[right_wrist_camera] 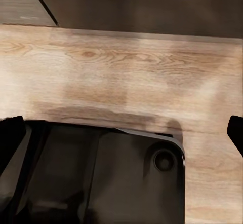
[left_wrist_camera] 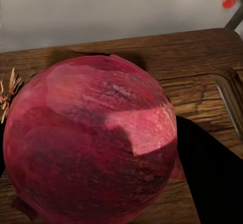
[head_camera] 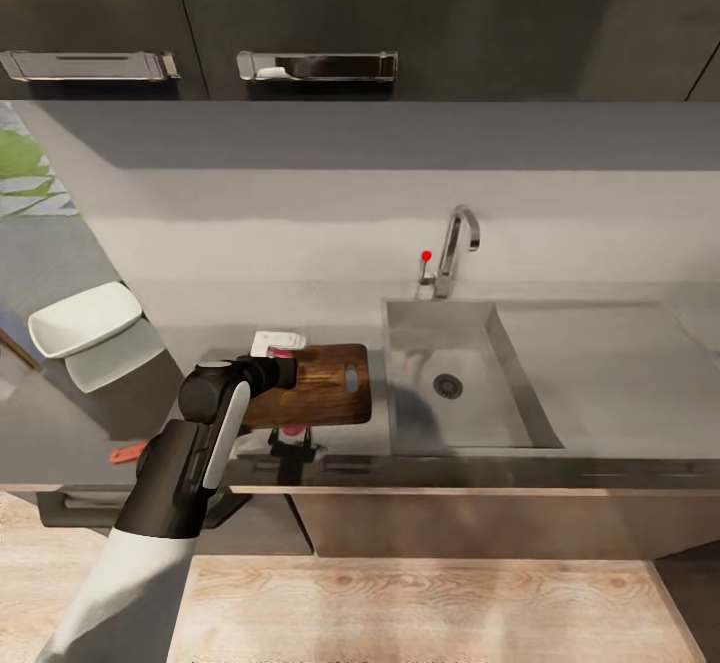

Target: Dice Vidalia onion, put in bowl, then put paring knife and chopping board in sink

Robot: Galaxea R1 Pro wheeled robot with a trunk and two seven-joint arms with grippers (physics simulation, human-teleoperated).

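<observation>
A dark red Vidalia onion (left_wrist_camera: pixel 91 143) sits between the fingers (left_wrist_camera: pixel 207 178) of my left gripper (left_wrist_camera: pixel 101 148), which is shut on it just above the chopping board (left_wrist_camera: pixel 197 62). From the head, the left gripper (head_camera: pixel 280 359) and the onion (head_camera: pixel 287 352) hang over the left half of the dark brown board (head_camera: pixel 325 383). The paring knife (head_camera: pixel 127 454) with its red handle lies on the countertop (head_camera: pixel 600 363) near the front edge, left of my arm. The white bowl (head_camera: pixel 83 318) stands at the far left. My right gripper (right_wrist_camera: pixel 121 133) is open and holds nothing.
The sink (head_camera: pixel 470 343) lies right of the board, its drain (head_camera: pixel 447 386) bare, with a chrome tap (head_camera: pixel 458 243) and a red-tipped lever (head_camera: pixel 427 256) behind it. A flat drainboard (head_camera: pixel 600 383) extends right. Dark wall cabinets (head_camera: pixel 400 13) hang above. The right wrist faces wooden floor (right_wrist_camera: pixel 121 67) and my dark base (right_wrist_camera: pixel 101 178).
</observation>
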